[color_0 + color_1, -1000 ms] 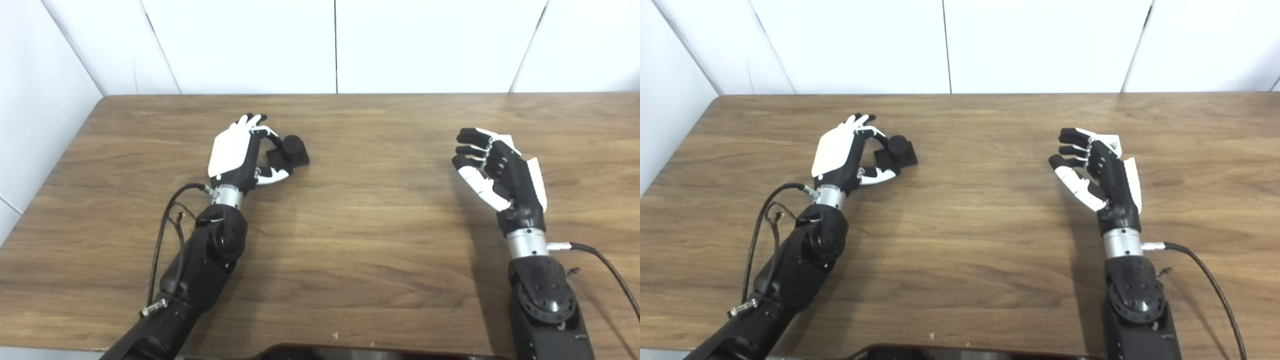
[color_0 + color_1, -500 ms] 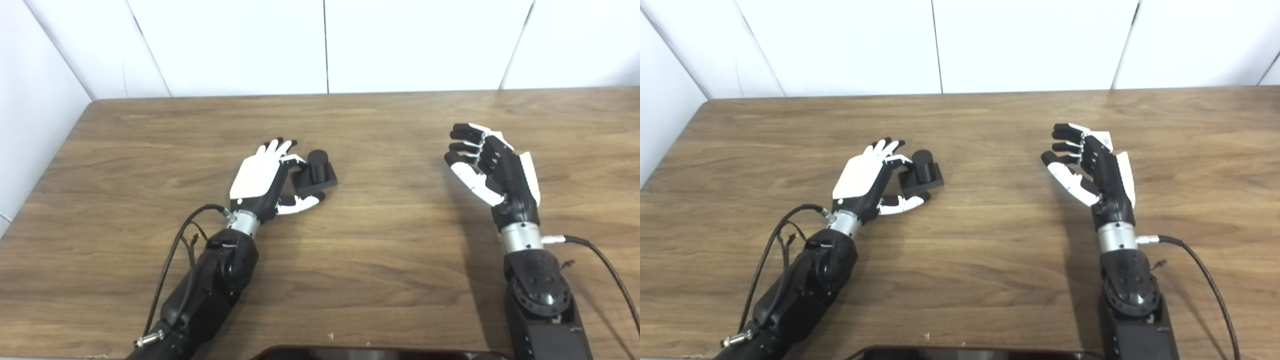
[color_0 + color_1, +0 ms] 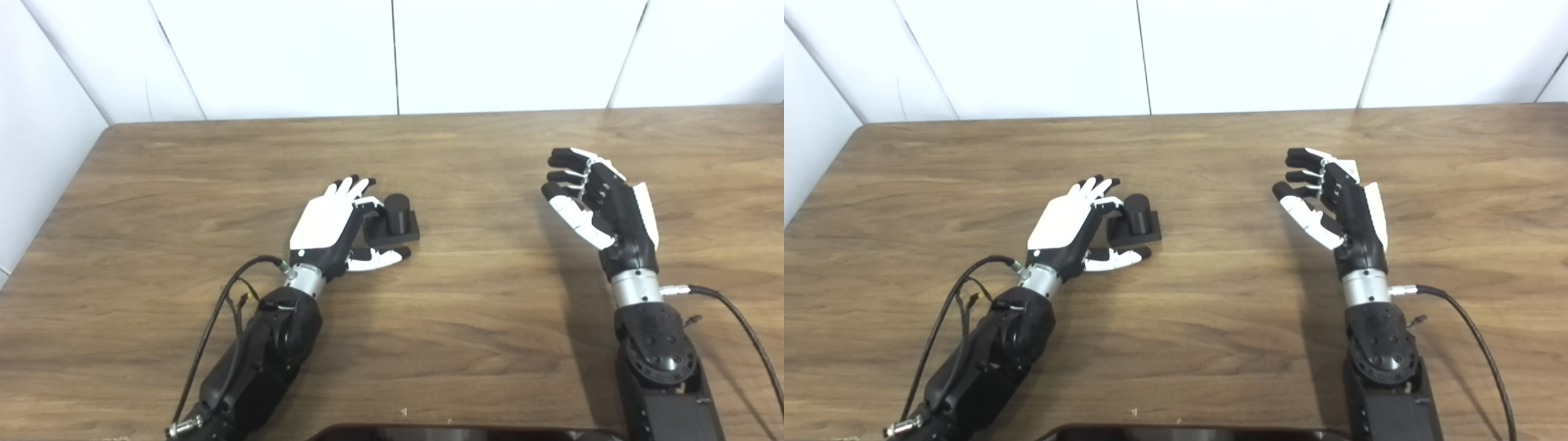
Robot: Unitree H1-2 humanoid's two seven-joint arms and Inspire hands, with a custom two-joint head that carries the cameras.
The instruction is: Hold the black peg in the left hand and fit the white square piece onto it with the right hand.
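The black peg (image 3: 397,211) stands upright on its square black base on the table (image 3: 184,171), left of the middle. My left hand (image 3: 327,223) lies just left of it, palm toward it. Its fingers (image 3: 361,199) are spread and reach the base's left edge. Its thumb (image 3: 380,260) lies on the table in front of the base, a little apart from it. My right hand (image 3: 603,202) is half closed and empty, raised above the table at the right, palm facing left. A white square piece is partly in view behind its fingers.
White wall panels (image 3: 392,55) stand along the table's far edge and the left side. A dark object (image 3: 465,433) sits at the near edge, bottom centre. Cables (image 3: 211,331) hang from both forearms.
The camera has shifted. My left hand and the peg have moved right and nearer on the table, and its fingers have straightened off the base. My right hand has hardly moved.
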